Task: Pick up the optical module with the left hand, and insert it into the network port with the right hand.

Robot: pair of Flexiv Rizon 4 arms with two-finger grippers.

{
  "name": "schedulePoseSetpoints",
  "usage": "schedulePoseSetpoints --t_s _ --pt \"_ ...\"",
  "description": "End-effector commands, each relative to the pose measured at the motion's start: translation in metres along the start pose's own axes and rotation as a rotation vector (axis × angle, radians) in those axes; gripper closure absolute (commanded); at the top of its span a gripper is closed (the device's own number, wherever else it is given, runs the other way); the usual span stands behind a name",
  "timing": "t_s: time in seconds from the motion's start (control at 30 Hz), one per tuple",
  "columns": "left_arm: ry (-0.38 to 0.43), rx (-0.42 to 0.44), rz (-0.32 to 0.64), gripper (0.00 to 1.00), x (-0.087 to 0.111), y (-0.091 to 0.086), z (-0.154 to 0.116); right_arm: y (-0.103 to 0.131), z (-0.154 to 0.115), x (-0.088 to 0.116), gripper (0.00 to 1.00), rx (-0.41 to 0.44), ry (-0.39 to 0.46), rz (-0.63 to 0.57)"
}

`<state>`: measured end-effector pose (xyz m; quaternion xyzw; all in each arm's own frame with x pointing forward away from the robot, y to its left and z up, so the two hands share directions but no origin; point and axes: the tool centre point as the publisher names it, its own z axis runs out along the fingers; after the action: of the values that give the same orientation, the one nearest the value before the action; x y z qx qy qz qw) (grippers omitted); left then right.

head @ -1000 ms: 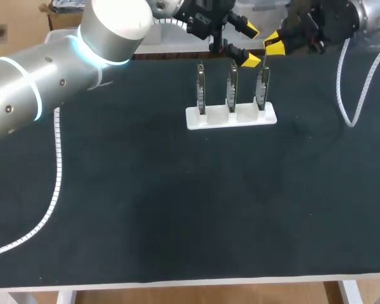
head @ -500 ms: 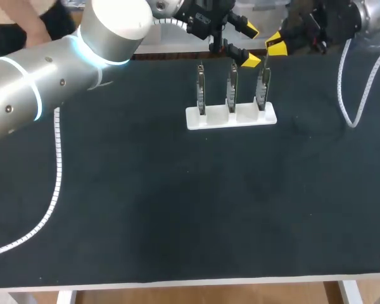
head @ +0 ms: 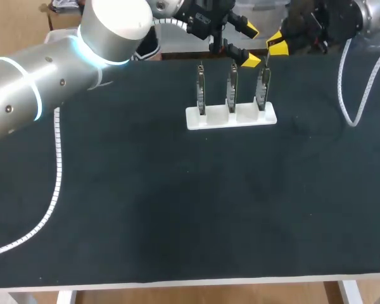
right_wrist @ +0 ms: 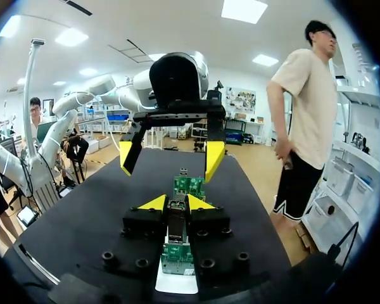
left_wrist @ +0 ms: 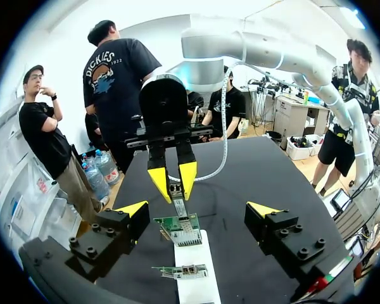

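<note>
Desk: black desk (head: 145, 209); you have a white holder (head: 231, 118) near its far edge.
Optical module: one optical module (right_wrist: 176, 218), pinched from both sides by the right jaws, just above the board at the row's right end.
Left jaws: spread wide, holding nothing, close beside the right jaws, over the holder.
Counts: three port boards (head: 231, 94) upright in the holder; one module; one holder.

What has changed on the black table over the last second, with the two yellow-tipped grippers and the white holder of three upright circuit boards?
Almost nothing. The right gripper may have edged very slightly toward its own side; it stays shut on the small metal optical module over the end board. The left gripper stays open nearby, holding nothing. The white holder and its three upright green circuit boards have not moved.
</note>
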<state>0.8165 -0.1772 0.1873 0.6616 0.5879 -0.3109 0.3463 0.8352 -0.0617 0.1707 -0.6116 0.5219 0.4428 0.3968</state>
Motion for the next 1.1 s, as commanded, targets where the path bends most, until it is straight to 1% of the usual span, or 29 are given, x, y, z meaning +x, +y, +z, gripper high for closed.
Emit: schedulePoseSetpoints --t_s 0.03,0.5,0.8,1.1 --pt "0.003 0.005 0.002 0.00 -0.0005 0.0025 0.0003 -0.0100 0.0011 0.0013 1.00 -0.211 0.002 0.002" --pt "0.003 0.005 0.002 0.00 -0.0005 0.0025 0.0003 -0.0088 -0.0002 0.0028 1.00 -0.216 0.010 0.009" --pt "0.003 0.005 0.002 0.00 -0.0005 0.0025 0.0003 -0.0061 -0.0005 -0.0050 1.00 -0.218 0.006 -0.016" --pt "0.003 0.005 0.002 0.00 -0.0005 0.0025 0.0003 -0.0060 -0.0012 0.0016 1.00 -0.219 0.018 0.006"
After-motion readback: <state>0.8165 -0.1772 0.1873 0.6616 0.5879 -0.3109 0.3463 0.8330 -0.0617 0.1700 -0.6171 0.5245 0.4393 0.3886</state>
